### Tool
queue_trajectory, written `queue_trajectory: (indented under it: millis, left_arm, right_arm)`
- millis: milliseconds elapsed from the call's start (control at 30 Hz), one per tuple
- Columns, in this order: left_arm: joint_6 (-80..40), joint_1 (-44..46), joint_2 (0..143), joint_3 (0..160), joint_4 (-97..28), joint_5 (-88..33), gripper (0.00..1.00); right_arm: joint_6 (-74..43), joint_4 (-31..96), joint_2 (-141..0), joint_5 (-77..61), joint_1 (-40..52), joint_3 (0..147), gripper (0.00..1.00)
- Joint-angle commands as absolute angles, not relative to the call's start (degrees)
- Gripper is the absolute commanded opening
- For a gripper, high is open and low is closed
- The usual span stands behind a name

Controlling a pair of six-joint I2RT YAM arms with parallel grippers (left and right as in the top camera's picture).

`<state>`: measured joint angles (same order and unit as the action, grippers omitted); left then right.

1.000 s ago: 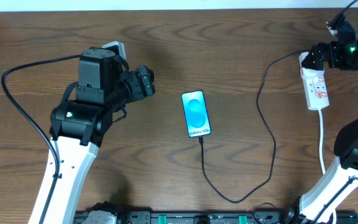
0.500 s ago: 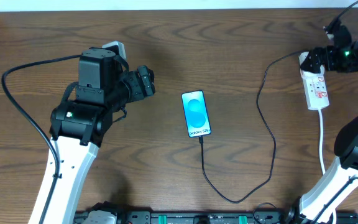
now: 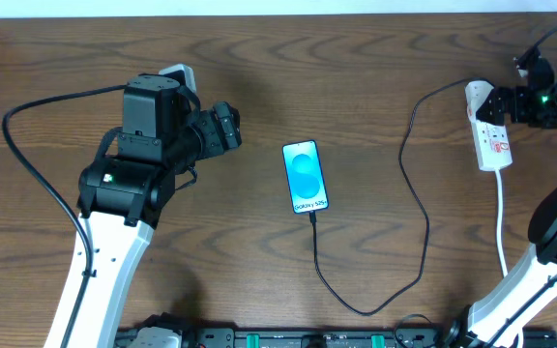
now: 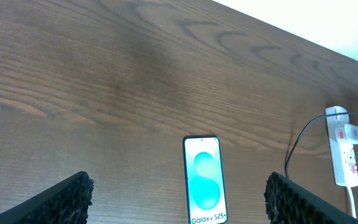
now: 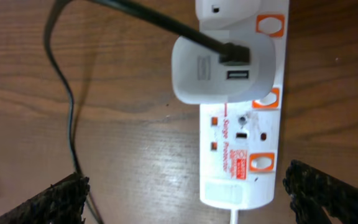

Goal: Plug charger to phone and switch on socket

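phone (image 3: 307,177): you will find it flat near the middle of the table (image 3: 375,58), screen up and lit blue, with dark lettering along its near edge. The left wrist view also shows it, low in the frame between the two pads.
charger (image 3: 425,208): the thin black cable meets the phone's near edge, where its small plug (image 3: 312,215) sits at the port. From there it loops toward you, swings right and climbs to the white adapter (image 5: 222,71).
adapter: it is seated on the far end of the socket, with the cable's other end pushed into its upper port.
socket (image 3: 492,135): the white strip lies at the far right of the table, well apart from the phone, its long side running away from you. Orange-red markings show along its face in the right wrist view. You cannot tell from these views whether its switch is on.
lead (image 3: 501,213): white, it leaves the strip's near end and runs toward you.
left gripper (image 3: 232,128): it hangs well to the left of the phone, pointed toward it. Its fingers (image 4: 61,199) are spread wide and hold nothing.
right gripper (image 3: 489,102): it hangs at the socket's far end, just beside the adapter. Its fingers (image 5: 328,193) are spread as wide as they go, with nothing clasped. Neither fingertip touches the strip.
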<state>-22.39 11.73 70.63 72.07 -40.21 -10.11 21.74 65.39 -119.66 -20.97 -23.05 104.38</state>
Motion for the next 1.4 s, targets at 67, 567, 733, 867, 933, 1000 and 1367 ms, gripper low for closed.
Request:
queue_trajectory:
  millis: [67,567,733,867,933,1000,1367]
  left_arm:
    - [-21.4,11.5,70.5,72.4,-40.3,-9.4,0.89]
    - [-21.4,11.5,70.5,72.4,-40.3,-9.4,0.89]
    - [-21.4,11.5,70.5,72.4,-40.3,-9.4,0.89]
    - [-21.4,11.5,70.5,72.4,-40.3,-9.4,0.89]
    - [-21.4,11.5,70.5,72.4,-40.3,-9.4,0.89]
    - [-21.4,11.5,70.5,72.4,-40.3,-9.4,0.89]
    - [-21.4,11.5,70.5,72.4,-40.3,-9.4,0.89]
  right_arm:
    - [20.7,61.7,-120.0,-21.3,-23.4,100.6,0.99]
    - [16.3,50.5,-120.0,-22.2,-23.4,96.6,0.99]
    - [16.2,49.7,-120.1,-22.2,-23.4,96.6,0.99]
    - [14.9,48.7,-120.1,-22.3,-23.4,96.5,0.99]
    - [14.7,48.2,-120.1,-23.2,-23.4,96.5,0.99]
    - [14.6,47.8,-120.1,-24.1,-23.4,96.5,0.99]
    - [13.5,45.0,-120.2,-24.6,-23.4,92.8,0.99]
